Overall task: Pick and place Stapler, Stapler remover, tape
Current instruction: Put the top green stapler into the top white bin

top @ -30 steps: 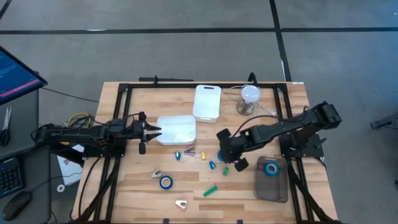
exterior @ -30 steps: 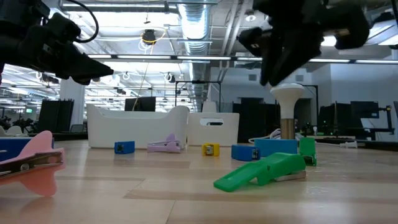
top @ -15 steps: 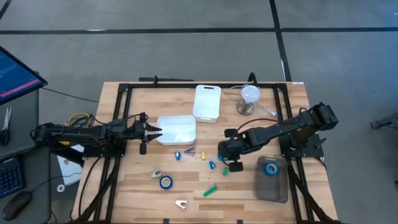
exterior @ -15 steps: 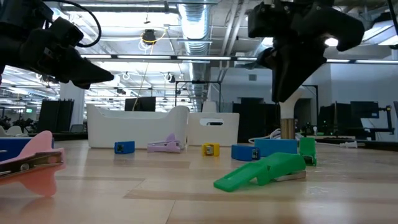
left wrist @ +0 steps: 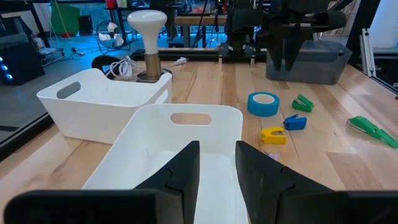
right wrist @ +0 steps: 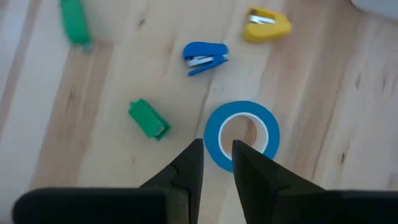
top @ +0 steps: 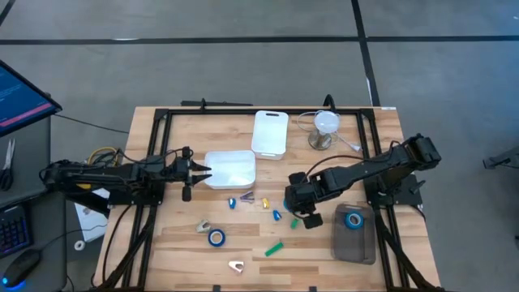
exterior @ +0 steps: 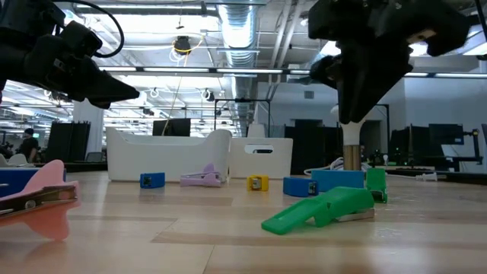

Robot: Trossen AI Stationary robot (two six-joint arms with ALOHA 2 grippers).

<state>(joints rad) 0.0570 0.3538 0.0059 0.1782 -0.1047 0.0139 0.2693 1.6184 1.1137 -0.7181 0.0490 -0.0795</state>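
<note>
High view: the right gripper (top: 302,212) is positioned over the middle-right of the tabletop (top: 178,243), pointing down. Its wrist view shows the two fingers (right wrist: 186,171) nearly together with a narrow gap, holding nothing, directly above a blue tape roll (right wrist: 242,135) lying flat on the wood. Near that roll lie a small blue stapler (right wrist: 206,56), a small yellow stapler (right wrist: 268,22) and a small green stapler (right wrist: 149,119); the roll touches none of them.

A second tape roll (top: 216,237) lies flat on the tabletop front-left of centre, well apart from the right gripper. A third tape roll (top: 353,219) rests inside the grey bin (top: 354,247) at the right front. A long green stapler (top: 274,248) lies between the second roll and the bin. A pale staple remover (top: 237,265) lies near the front edge, and another pale one (top: 203,227) lies just beside the second roll.

The left gripper (top: 195,172) waits at the left edge of the square white tub (top: 230,169). Its wrist view shows the fingers (left wrist: 186,171) slightly apart and empty above the tub interior. A second, rectangular white tub (top: 270,133) stands behind, beside a lamp with a white dome (top: 325,127).
</note>
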